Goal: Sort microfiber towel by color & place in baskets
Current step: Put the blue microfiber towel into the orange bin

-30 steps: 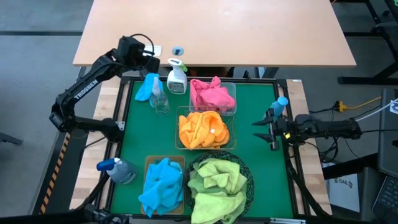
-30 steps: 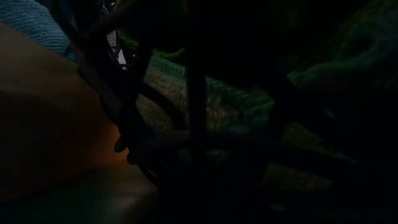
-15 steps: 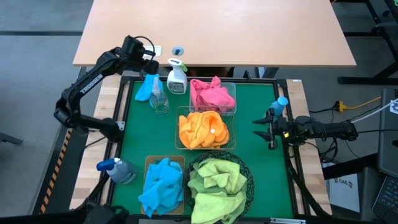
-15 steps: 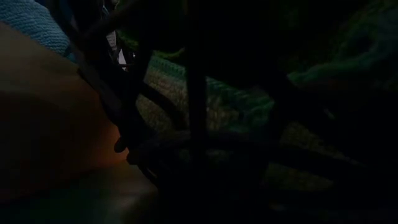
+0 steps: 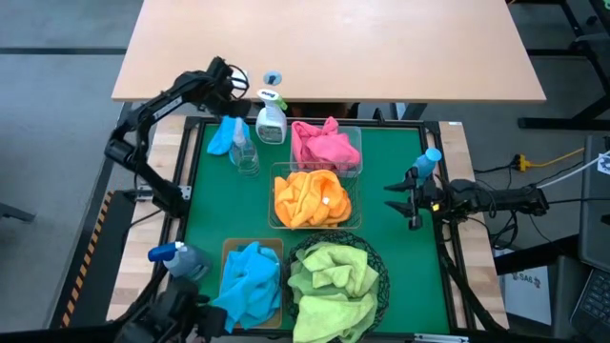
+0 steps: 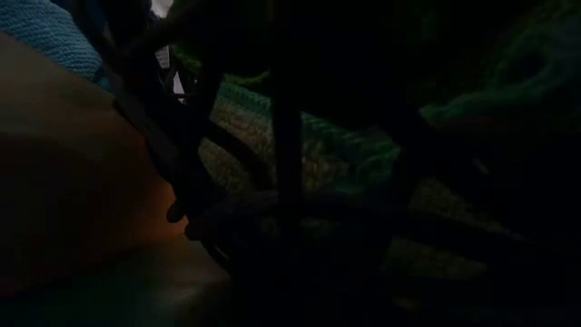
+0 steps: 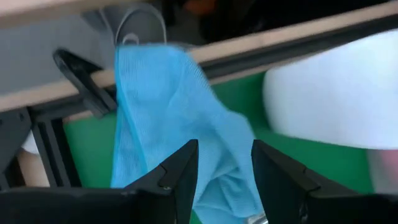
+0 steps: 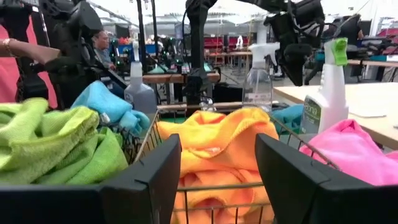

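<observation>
Your jaws stand apart and empty on both arms: the left gripper (image 5: 232, 90) hovers above a blue towel (image 5: 225, 135) lying behind a clear spray bottle (image 5: 245, 152) at the mat's far-left corner, while the right gripper (image 5: 398, 199) waits beside the orange towel's basket (image 5: 351, 217).

Fuzzy matt cloth towels, orange (image 5: 310, 197) and lime (image 5: 331, 278); thin wire on the round black basket (image 5: 379, 270); smooth pale wood desk (image 5: 329, 43) up top; matt green mat (image 5: 396, 238).
</observation>
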Robot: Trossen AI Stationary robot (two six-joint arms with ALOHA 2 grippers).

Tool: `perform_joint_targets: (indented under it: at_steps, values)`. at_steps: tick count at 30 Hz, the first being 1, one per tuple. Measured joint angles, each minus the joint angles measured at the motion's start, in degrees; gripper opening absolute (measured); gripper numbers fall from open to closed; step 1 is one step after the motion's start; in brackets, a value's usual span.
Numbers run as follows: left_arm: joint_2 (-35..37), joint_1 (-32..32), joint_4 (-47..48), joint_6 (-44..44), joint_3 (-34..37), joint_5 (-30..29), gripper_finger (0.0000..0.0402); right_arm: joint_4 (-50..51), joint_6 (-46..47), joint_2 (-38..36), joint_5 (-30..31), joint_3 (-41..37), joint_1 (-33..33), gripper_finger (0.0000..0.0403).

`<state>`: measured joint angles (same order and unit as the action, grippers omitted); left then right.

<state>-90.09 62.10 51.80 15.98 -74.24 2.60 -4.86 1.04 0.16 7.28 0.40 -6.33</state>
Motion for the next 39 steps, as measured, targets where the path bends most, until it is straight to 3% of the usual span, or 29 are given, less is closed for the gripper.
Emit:
perform_joint_targets:
  at_steps: [9,39]
  values:
    - [-6.80,0.23,3.38,0.14,0.00,0.09,0.0143,1.97,0.17,0.00,-0.26,0.00,-0.02,0.0205]
    - [-17.46,-1.65,-1.06,0.33,-0.13,-1.60,0.0144,2.03,0.17,0.02,-0.21,0.00,-0.01,0.0205]
